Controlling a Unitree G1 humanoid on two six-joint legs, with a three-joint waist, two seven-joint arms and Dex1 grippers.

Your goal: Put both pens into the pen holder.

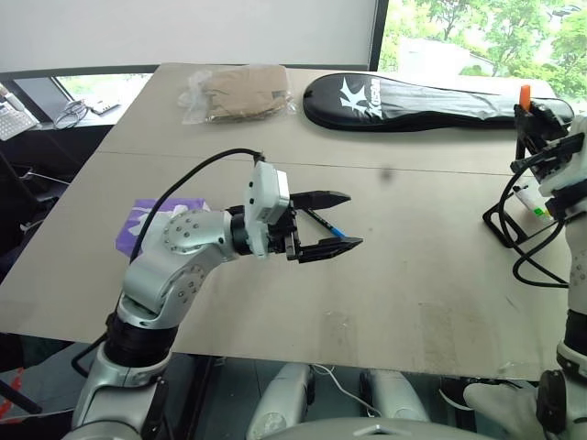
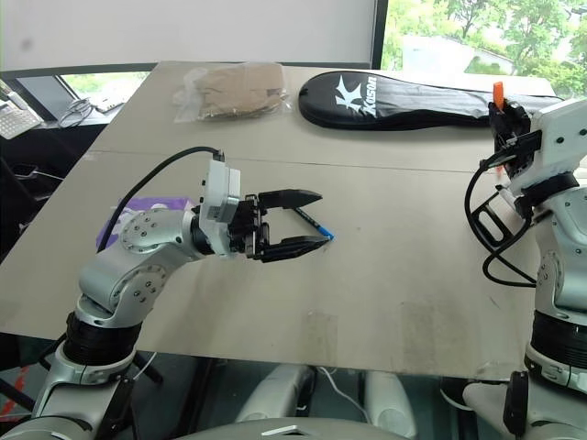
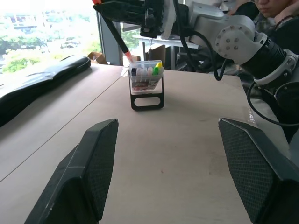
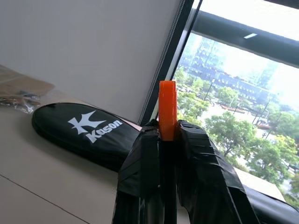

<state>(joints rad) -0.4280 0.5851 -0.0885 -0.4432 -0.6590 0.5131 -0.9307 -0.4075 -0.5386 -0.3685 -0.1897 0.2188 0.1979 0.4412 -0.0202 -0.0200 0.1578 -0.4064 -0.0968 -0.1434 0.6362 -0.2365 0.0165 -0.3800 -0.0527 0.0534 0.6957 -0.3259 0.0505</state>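
Right jaws clamping orange pen; left jaws wide.

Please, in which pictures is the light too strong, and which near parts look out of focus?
Left wrist view: the window behind the pen holder is washed out white. Right wrist view: the sky is overexposed, and the right gripper holding the orange pen is soft, being so close. Left eye view: the table is evenly lit, without glare.

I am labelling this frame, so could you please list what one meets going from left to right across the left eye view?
Purple tissue box → left gripper with the blue-capped pen on the table behind it → pen holder → right gripper clamping the orange-capped pen.
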